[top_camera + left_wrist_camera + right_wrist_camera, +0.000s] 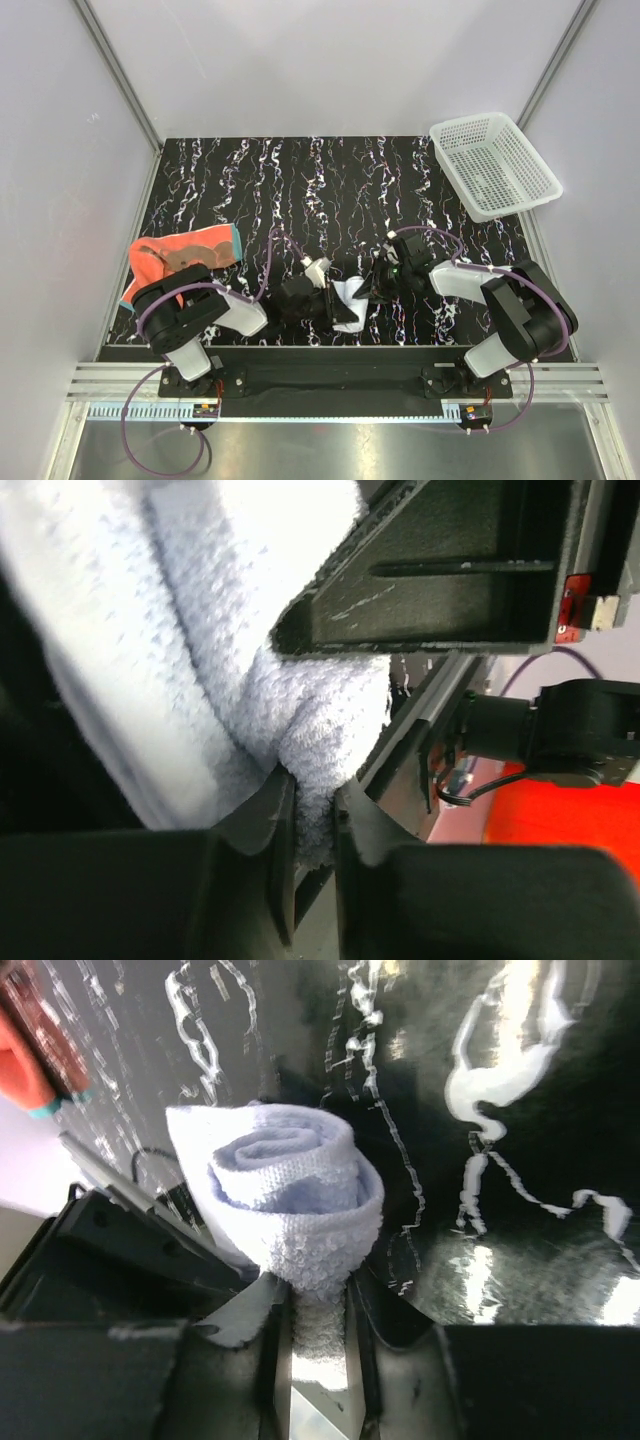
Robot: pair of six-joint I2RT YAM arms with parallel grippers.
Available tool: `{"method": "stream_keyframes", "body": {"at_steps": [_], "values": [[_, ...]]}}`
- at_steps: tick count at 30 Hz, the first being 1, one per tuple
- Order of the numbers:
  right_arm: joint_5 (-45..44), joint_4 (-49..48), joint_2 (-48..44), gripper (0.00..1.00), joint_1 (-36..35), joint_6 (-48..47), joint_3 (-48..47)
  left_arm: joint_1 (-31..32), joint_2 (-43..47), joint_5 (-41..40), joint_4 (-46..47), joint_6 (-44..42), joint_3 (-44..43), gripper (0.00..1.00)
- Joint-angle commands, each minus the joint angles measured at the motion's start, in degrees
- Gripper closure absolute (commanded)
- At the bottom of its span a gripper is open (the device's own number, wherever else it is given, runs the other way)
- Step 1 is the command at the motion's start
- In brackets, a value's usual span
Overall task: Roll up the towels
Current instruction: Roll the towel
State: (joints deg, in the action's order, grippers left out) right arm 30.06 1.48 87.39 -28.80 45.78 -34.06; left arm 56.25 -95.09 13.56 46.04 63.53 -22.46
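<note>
**A:** Where's the white towel (348, 300)?

**B:** At the front middle of the table (250, 190), between the two arms. It's partly wound. The right wrist view shows a loose spiral at one end, with a flap trailing off.

**A:** Who has it?

**B:** Both. The left gripper (312, 800) is almost closed, pinching a fold. The right gripper (318, 1300) is narrowed onto the roll's lower edge.

**A:** So which step?

**B:** Rolling the first towel, I'd say: the coil is formed but slack. The next move calls for turning one end while the other keeps tension, or the coil springs open.

**A:** And the second?

**B:** The orange-red towel (185, 255) lies unrolled at the table's left, well apart. The mesh basket (495, 165) sits at the far right.
</note>
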Motion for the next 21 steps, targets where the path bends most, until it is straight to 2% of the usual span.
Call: {"method": "stream_keyframes", "body": {"at_steps": [1, 2, 3, 6, 10, 11, 14, 21], "values": [[-4.2, 4.6, -1.3, 0.79, -0.9, -0.9, -1.1, 1.1, 2.8, -3.0, -16.1, -8.8, -5.8, 0.62], [-5.5, 6.2, -1.6, 0.80, -1.0, -1.1, -1.4, 1.5, 3.7, -4.4, -16.2, -10.3, -6.8, 0.53], [-6.8, 7.7, -1.8, 0.81, -1.0, -1.7, -1.8, 1.9, 4.5, -6.0, -22.4, -12.9, -9.2, 0.48], [-12.8, 14.4, -3.2, 0.82, -0.9, -2.3, -3.0, 3.4, 6.2, -12.2, -34.0, -16.6, -12.9, 0.36], [-21.6, 24.1, -4.8, 0.83, -1.1, -2.9, -6.3, 6.4, 7.0, -22.5, -45.8, -22.1, -20.0, 0.34], [-22.7, 27.5, -5.2, 0.83, -1.1, -2.9, -6.9, 8.1, 7.0, -27.6, -48.5, -22.7, -21.2, 0.34], [-25.8, 33.0, -5.5, 0.83, -1.6, -3.1, -9.6, 11.4, 6.3, -35.7, -57.3, -24.6, -26.0, 0.33], [-29.7, 40.8, -3.1, 0.82, -4.1, -1.7, -15.6, 18.8, 1.9, -48.3, -66.6, -26.9, -36.8, 0.33]]}}
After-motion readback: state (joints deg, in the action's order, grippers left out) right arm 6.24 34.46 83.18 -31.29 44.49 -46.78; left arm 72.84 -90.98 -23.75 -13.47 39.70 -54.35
